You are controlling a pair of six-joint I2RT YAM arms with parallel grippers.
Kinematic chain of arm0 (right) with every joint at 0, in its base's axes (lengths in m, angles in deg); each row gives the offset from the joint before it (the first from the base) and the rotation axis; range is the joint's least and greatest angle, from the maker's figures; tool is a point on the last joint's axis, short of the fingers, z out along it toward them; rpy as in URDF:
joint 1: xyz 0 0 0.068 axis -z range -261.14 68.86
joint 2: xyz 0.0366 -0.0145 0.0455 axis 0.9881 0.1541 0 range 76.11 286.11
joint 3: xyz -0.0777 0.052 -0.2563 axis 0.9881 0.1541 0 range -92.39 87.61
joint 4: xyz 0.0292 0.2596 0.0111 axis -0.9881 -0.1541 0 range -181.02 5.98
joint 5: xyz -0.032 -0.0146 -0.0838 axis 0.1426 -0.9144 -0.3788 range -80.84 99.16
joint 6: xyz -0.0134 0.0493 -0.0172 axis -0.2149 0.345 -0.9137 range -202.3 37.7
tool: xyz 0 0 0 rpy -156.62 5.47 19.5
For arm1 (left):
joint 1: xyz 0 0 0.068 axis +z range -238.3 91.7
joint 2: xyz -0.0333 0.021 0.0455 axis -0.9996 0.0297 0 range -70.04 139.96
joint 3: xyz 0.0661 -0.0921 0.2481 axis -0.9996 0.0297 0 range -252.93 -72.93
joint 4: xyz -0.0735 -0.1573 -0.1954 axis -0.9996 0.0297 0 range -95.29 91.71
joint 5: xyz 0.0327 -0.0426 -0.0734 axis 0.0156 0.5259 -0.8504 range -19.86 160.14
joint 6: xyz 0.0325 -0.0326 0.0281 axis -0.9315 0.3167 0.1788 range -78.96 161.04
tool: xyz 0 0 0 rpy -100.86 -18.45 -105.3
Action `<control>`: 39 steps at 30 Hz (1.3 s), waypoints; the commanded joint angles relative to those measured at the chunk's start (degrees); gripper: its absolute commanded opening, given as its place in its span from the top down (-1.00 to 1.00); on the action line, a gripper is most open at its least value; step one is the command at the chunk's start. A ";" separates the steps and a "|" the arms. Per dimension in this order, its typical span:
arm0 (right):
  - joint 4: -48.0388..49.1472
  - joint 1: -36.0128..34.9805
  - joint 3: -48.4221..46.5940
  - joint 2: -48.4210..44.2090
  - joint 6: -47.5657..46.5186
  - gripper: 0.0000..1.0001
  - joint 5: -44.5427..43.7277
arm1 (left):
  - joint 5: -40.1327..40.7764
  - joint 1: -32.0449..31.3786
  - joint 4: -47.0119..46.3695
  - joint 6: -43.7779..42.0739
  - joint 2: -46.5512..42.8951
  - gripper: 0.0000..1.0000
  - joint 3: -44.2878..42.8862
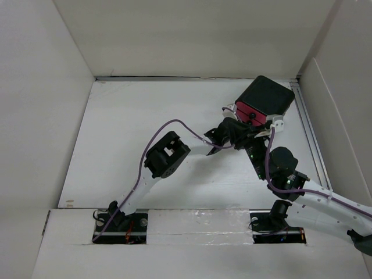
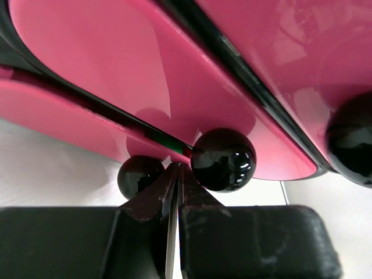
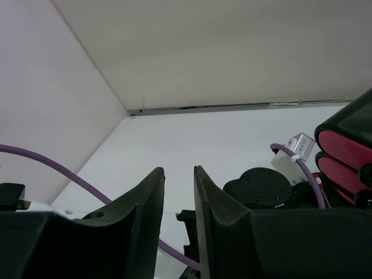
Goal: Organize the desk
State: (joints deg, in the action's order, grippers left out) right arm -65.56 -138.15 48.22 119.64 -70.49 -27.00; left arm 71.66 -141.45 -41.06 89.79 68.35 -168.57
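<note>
Left pincer (image 2: 176, 172) closed beside knob (image 2: 223, 160) of pink drawer (image 2: 145, 70); right pincer (image 3: 179, 174) (empty) ajar.

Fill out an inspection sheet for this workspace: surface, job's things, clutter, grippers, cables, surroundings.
Surface: white desk, flat and matte.
Job's things: the desk itself; a black box stands at its far right corner, its pink drawers with round black knobs facing the arms.
Clutter: nothing seen.
Grippers: left gripper shut, holding nothing, tips between two knobs; contact cannot be told. Right gripper open with a narrow gap, empty, aimed toward the far left corner.
Cables: purple cable loops above the desk by the left arm; another follows the right arm.
Surroundings: white walls on three sides; metal rail along the far edge.
</note>
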 commanded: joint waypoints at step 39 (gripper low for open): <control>6.59 0.24 2.74 -7.93 0.75 0.39 0.57 | 13.94 -2.93 -22.33 -13.85 -40.10 -0.34 45.58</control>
State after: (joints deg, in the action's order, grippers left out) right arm -63.83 -138.15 49.86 113.41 -70.22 -26.57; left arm 82.37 -144.20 -59.28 81.33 36.20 -129.01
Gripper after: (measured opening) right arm 0.304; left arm 0.666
